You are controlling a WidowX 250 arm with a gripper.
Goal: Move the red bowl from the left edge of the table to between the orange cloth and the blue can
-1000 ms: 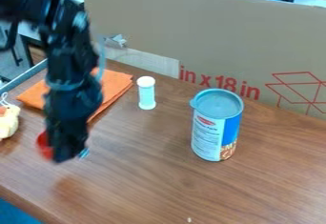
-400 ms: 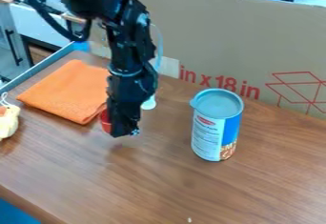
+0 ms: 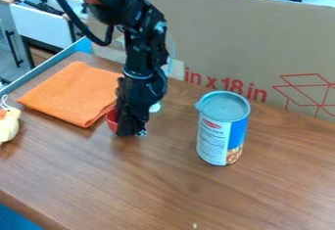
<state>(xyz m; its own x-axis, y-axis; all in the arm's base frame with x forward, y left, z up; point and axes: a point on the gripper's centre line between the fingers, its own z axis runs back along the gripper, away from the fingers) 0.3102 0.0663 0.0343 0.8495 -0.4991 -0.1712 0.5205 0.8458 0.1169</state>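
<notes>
The black gripper (image 3: 132, 130) hangs low over the table, left of the middle of the view, shut on a red object (image 3: 112, 120). This object looks like a small cup and shows on the gripper's left side; the rest is hidden behind the gripper. An orange folded cloth (image 3: 73, 93) lies just to the left. Behind the gripper stands a white bottle (image 3: 155, 107), mostly covered by the arm. The blue and white can (image 3: 222, 128) with a grey lid stands upright farther right, apart from the gripper.
Cut off by the left edge is a pale yellow item (image 3: 8, 125) with a string. A large cardboard panel (image 3: 229, 43) walls off the back of the wooden table (image 3: 163, 190). A blue-grey rim (image 3: 46, 67) runs along the back left.
The gripper has moved right and somewhat back from the left side, carrying the red object along. More of the orange cloth shows, while the white bottle has become mostly covered.
</notes>
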